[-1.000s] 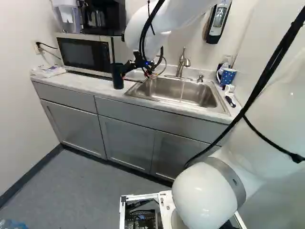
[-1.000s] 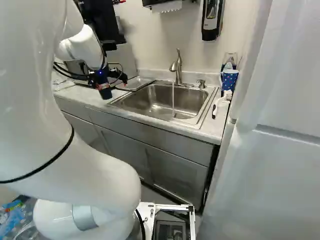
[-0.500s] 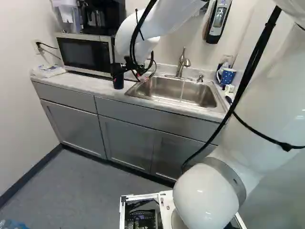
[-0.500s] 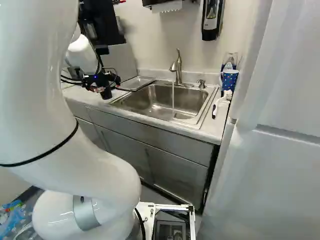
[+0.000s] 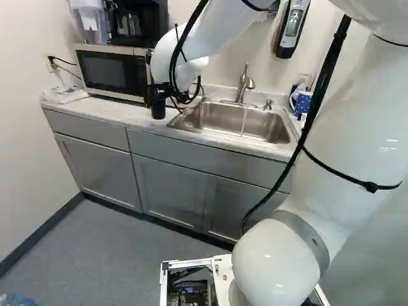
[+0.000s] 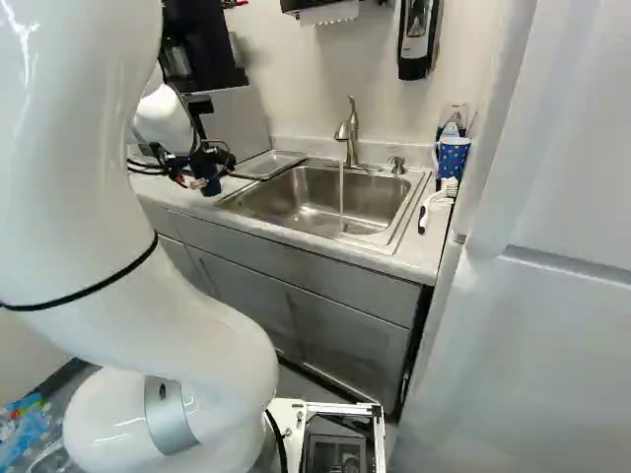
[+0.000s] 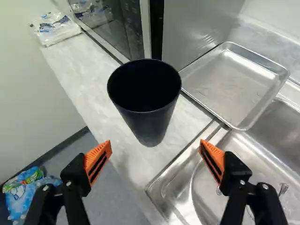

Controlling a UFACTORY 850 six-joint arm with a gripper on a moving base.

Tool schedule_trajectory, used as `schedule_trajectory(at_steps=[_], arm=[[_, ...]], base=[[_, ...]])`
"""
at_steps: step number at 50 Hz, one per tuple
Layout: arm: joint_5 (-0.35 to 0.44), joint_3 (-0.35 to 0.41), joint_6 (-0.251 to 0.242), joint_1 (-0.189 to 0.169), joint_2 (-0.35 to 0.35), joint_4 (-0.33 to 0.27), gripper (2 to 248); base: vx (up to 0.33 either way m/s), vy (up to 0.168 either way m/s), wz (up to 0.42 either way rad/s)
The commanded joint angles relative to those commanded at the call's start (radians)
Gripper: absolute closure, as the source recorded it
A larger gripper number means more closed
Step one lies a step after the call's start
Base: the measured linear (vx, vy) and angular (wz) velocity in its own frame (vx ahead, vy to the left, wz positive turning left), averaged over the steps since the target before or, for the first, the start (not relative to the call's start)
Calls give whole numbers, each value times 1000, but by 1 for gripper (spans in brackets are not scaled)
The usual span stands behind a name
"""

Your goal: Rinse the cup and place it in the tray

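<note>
My gripper [image 6: 202, 177] has its two fingers spread wide apart, with orange pads [image 7: 98, 161] facing each other across open space and clasping nothing. Ahead of them, in line with the gap, the dark cup [image 7: 152, 124] stands upright on the counter [image 7: 96, 101], mouth up, outside both pads; from the wrist I look down on it at a slant, into its opening. My arm [image 5: 347, 146] rises from the joint at the foot of the views, climbs up the right of the left base view and runs out past its top edge, then comes back in at the top and bends down toward the cup's end of the counter, black cables hanging along it. Just beside the cup, the shallow metal tray [image 7: 229, 84] lies flat, reaching over the edge of the sink [image 6: 365, 187], apart from the cup. Behind the sink stands the faucet [image 6: 352, 128], a thin stream of water [image 6: 341, 197] falling from it into the basin. The microwave [image 5: 111, 71] sits near the cup, and a plastic package [image 7: 55, 30] lies farther along the counter. Past the sink's other side are a blue spotted mug [image 6: 453, 156] and a brush [image 6: 434, 204]. A dispenser [image 6: 417, 34] hangs on the wall above.
</note>
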Motion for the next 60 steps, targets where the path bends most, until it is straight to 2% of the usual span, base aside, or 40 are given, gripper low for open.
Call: schedule_trajectory(at_steps=[29,60], arm=[[135,6,0,2,-59,0,3],[296,46,0,25,-89,0,3]], base=[[0,0,0],[0,0,0]])
